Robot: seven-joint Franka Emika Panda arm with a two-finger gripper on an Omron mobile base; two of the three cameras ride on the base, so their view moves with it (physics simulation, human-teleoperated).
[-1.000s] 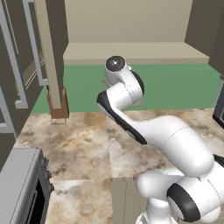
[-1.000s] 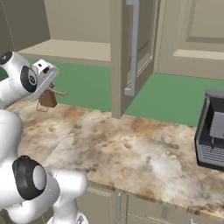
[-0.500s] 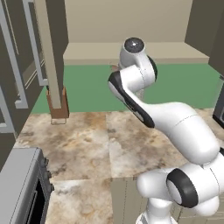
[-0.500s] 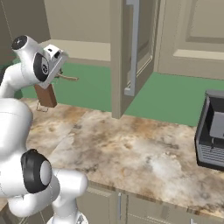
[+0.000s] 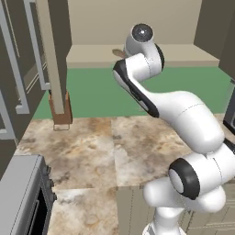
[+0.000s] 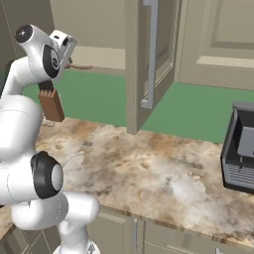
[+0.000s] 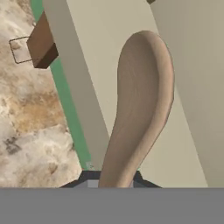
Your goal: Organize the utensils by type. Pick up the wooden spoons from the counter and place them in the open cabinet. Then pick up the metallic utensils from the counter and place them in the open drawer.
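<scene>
A wooden spoon [image 7: 140, 109] is held by its handle in the closed fingers [image 6: 66, 49], its oval bowl pointing away from the hand and seen against the plain beige shelf [image 7: 131, 30] of the open cabinet [image 5: 137, 53]. In the right base view the spoon's slim handle sticks out beside the hand, level with the front edge of the cabinet shelf, well above the counter [image 6: 163, 168]. In the left base view a small tan piece of the spoon [image 5: 118, 53] shows just left of the arm's upper joint, over the shelf. The cabinet door [image 6: 149, 59] stands open, with its silver bar handle facing the room. Below the shelf runs a green wall strip, and a brown knife block [image 6: 51, 105] stands on the marbled counter at its back edge. A dark appliance [image 6: 240, 149] sits on the counter far to the right
</scene>
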